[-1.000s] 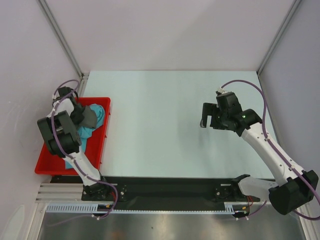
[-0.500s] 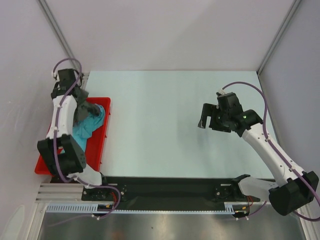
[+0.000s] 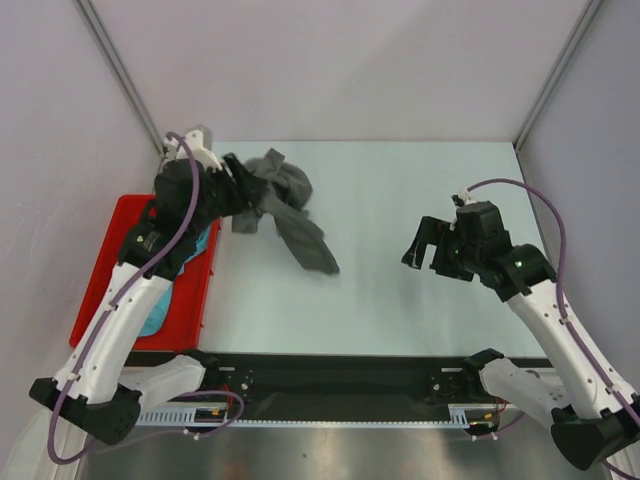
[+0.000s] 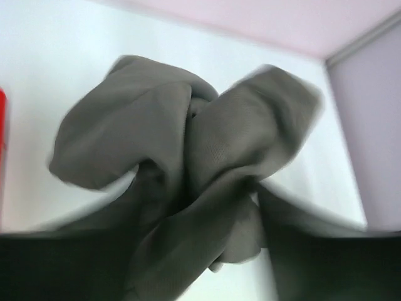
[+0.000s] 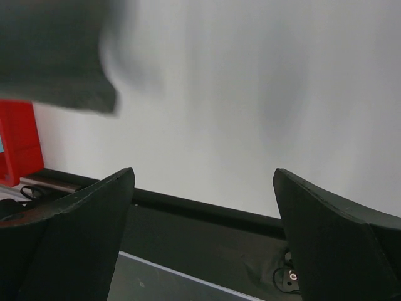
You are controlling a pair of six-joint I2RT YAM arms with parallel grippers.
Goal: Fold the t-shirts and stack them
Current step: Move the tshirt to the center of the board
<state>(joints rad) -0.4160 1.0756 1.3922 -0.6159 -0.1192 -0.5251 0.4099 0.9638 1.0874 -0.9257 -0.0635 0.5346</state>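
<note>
Left gripper (image 3: 232,192) is letting go of the bunched dark grey t-shirt (image 3: 285,205) above the bench (image 3: 390,190), beside the red tray (image 3: 110,260); right gripper (image 3: 425,245) hangs open. Best laid mid-bench and spread flat before folding.

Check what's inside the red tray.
Only the teal t-shirt shows in the red tray; the left arm covers much of it, so anything beneath is hidden. The grey t-shirt is out over the table.

teal t-shirt (image 3: 206,240), mostly hidden (under arm (image 3: 128,312))
</note>
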